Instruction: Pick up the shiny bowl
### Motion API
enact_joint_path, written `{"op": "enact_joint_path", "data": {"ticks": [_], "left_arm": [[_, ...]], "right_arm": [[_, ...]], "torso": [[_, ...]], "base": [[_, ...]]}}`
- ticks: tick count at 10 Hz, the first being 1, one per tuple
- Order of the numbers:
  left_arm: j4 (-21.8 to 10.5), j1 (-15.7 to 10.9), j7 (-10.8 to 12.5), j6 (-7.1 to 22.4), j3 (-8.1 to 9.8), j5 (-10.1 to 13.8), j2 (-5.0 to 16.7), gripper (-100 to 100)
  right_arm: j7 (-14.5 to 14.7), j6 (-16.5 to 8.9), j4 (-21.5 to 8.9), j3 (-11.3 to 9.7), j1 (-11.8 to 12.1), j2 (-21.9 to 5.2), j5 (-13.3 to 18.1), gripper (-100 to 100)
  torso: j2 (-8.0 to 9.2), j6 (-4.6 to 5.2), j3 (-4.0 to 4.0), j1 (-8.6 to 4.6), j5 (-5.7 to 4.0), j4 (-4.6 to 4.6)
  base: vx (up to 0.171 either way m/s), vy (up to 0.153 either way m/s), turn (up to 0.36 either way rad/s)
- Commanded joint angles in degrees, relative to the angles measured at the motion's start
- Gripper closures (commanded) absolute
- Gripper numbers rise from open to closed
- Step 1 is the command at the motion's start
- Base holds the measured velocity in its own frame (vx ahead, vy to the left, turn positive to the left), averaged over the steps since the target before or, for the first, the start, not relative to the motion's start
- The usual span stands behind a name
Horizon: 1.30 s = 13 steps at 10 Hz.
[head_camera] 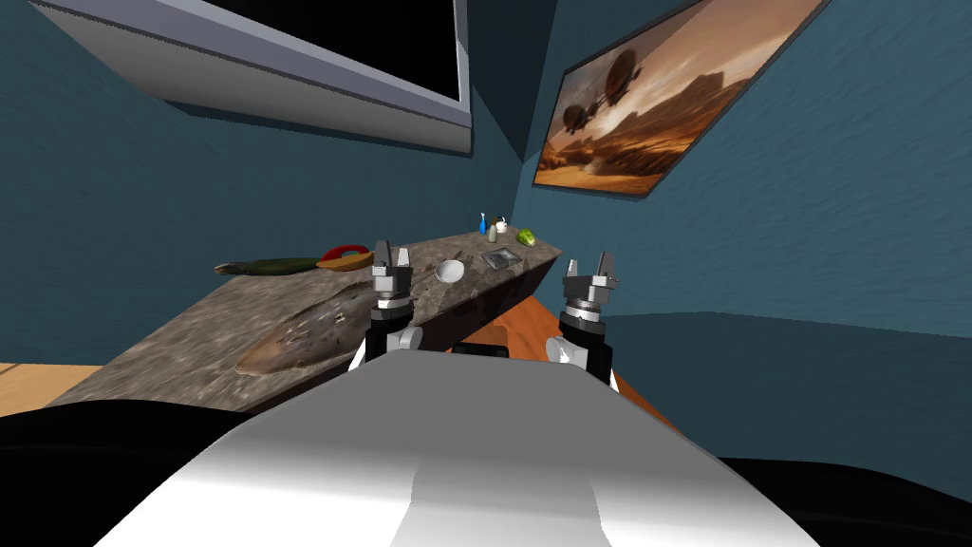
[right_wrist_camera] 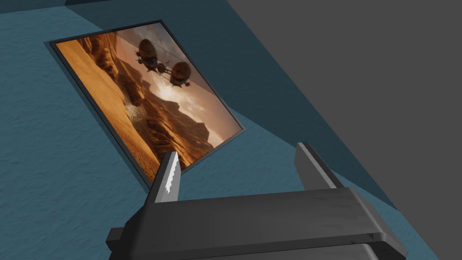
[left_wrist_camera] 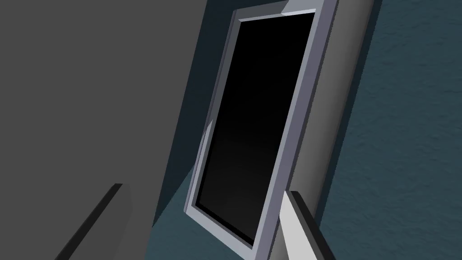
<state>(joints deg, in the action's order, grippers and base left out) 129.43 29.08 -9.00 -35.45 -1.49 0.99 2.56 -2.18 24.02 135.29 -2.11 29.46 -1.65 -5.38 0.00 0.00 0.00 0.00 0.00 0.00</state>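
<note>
Counter [head_camera: 190, 332]: stone-patterned top, running ahead of the left gripper and out to its outer side.
Long brown object [head_camera: 304, 337]: lying on the counter, nearer than the left gripper; perhaps a loaf, too blurred to tell.
Left gripper [head_camera: 391, 253]: raised over the counter, fingers spread wide, holding nothing.
Right gripper [head_camera: 588, 264]: raised just off the counter's edge, fingers apart, holding nothing.
Bowl [head_camera: 450, 272]: pale, upright on the counter, just beyond the left gripper, toward the right gripper, touching neither.
Square tray [head_camera: 501, 258]: flat on the counter, beyond the bowl.
</note>
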Motion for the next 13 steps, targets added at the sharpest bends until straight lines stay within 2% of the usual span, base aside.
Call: {"op": "enact_joint_path", "data": {"ticks": [1, 2, 4, 5, 6, 7, 8, 9, 10, 11, 12, 13], "left_arm": [[0.0, -0.3, -0.2, 2.9, 0.88, 0.8, 2.0, -100], [0.0, -0.3, -0.2, 3.0, 0.88, 0.8, 2.0, -100], [0.0, -0.6, -0.4, 6.5, 2.15, 1.8, 4.2, -100], [0.0, -0.6, -0.4, 7.2, 2.15, 1.8, 4.2, -100], [0.0, -0.8, -0.6, 9.3, 2.96, 2.5, 5.6, -100], [0.0, -0.8, -0.6, 9.9, 2.96, 2.5, 5.6, -100], [0.1, -1.0, -0.8, 11.9, 3.87, 3.3, 7.0, -100], [0.1, -1.0, -0.8, 12.9, 3.87, 3.3, 7.0, -100], [0.2, -1.3, -1.1, 15.0, 4.86, 4.1, 8.6, -100], [0.2, -1.3, -1.1, 16.2, 4.86, 4.1, 8.6, -100], [0.3, -1.6, -1.4, 18.2, 5.93, 5.0, 10.2, -100], [0.3, -1.6, -1.4, 19.7, 5.93, 5.0, 10.2, -100]], "right_arm": [[0.0, 0.0, 0.0, 0.0, 0.0, 0.0, 0.0, 0], [0.0, 0.0, 0.0, 0.0, 0.0, 0.0, 0.0, 0], [0.0, 0.0, 0.0, 0.0, 0.0, 0.0, 0.0, 0], [0.0, 0.0, 0.0, 0.0, 0.0, 0.0, 0.0, 0], [0.0, 0.0, 0.0, 0.0, 0.0, 0.0, 0.0, 0], [0.0, 0.0, 0.0, 0.0, 0.0, 0.0, 0.0, 0], [0.0, 0.0, 0.0, 0.0, 0.0, 0.0, 0.0, 0], [0.0, 0.0, 0.0, 0.0, 0.0, 0.0, 0.0, 0], [0.0, 0.0, 0.0, 0.0, 0.0, 0.0, 0.0, 0], [0.0, 0.0, 0.0, 0.0, 0.0, 0.0, 0.0, 0], [0.0, 0.0, 0.0, 0.0, 0.0, 0.0, 0.0, 0], [0.0, 0.0, 0.0, 0.0, 0.0, 0.0, 0.0, 0]], "torso": [[0.0, 0.0, 0.0, 0.0, 0.0, 0.0], [0.1, 0.0, 0.05, -0.07, -0.01, 0.02], [0.13, 0.0, 0.08, -0.1, -0.02, 0.03], [0.11, 0.0, 0.06, -0.08, -0.02, 0.02], [0.08, 0.0, 0.05, -0.05, -0.01, 0.02], [0.06, 0.0, 0.03, -0.04, -0.01, 0.01], [0.05, 0.0, 0.03, -0.03, -0.01, 0.01], [0.04, 0.0, 0.02, -0.04, -0.01, 0.01], [0.04, 0.0, 0.02, -0.04, -0.01, 0.01], [0.05, 0.0, 0.03, -0.03, -0.01, 0.01], [0.05, 0.0, 0.03, -0.03, -0.01, 0.01], [0.05, 0.0, 0.03, -0.03, -0.01, 0.01]], "base": [[-0.035, -0.027, -0.019], [-0.046, -0.038, -0.005], [-0.028, -0.027, -0.008], [-0.017, -0.014, -0.005], [-0.014, -0.013, -0.014], [-0.012, -0.009, -0.006], [-0.009, -0.015, -0.014], [-0.011, -0.013, -0.004], [-0.016, -0.014, -0.014], [-0.015, -0.009, -0.008], [-0.014, -0.014, -0.017], [-0.009, -0.014, -0.007]]}}
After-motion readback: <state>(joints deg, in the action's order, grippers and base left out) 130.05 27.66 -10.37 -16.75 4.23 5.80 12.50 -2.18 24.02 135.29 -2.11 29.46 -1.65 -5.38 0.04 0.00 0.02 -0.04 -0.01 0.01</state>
